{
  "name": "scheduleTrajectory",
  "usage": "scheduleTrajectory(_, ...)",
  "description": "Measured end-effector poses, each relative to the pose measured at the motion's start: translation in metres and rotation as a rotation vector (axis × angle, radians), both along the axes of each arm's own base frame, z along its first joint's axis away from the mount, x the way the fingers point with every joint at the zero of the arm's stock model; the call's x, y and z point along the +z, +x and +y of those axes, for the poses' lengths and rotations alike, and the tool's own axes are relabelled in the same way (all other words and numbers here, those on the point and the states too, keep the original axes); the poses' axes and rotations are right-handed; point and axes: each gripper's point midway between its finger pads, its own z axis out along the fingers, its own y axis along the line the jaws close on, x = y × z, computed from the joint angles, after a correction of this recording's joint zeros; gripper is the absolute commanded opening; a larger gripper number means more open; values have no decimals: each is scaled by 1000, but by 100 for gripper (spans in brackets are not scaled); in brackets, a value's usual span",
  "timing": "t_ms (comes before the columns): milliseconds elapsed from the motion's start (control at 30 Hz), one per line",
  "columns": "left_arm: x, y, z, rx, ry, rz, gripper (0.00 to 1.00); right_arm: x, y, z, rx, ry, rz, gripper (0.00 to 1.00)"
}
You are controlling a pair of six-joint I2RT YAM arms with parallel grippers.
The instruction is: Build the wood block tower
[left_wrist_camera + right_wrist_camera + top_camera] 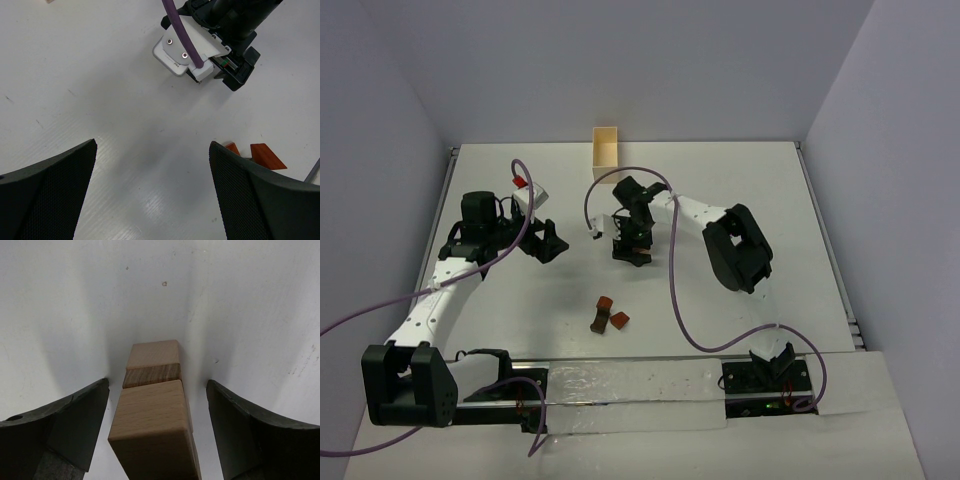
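Observation:
Between the open fingers of my right gripper (157,386) stands a light tan cube (152,425), with a gap on each side. A second tan block (152,362) lies right behind it, touching it. From above, this gripper (633,252) points down at the middle of the table, with only a sliver of the tan blocks (639,260) showing under it. Two reddish-brown pieces (607,314) lie together nearer the front; both of these wedges (267,156) show beside my left gripper's right finger. My left gripper (152,192) hangs wide open over bare table, nothing in it (552,243).
A pale wooden box (607,148) stands at the back edge of the table. A purple cable (675,300) loops from the right arm toward the front. The right gripper's white camera housing (182,52) shows in the left wrist view.

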Motion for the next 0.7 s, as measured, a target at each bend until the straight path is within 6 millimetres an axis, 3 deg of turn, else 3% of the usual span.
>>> scheduleTrajectory(167, 0, 0, 0, 0, 0, 0, 99, 3, -3, -3, 1, -7, 9, 86)
scheduleTrajectory(333, 0, 0, 0, 0, 0, 1, 99, 20, -2, -1, 1, 10, -7, 88)
scheduleTrajectory(533, 0, 0, 0, 0, -1, 0, 99, 53, 0, 5, 5, 60, -45, 89)
scheduleTrajectory(700, 0, 0, 0, 0, -1, 0, 99, 92, -3, 10, 12, 123, -73, 89)
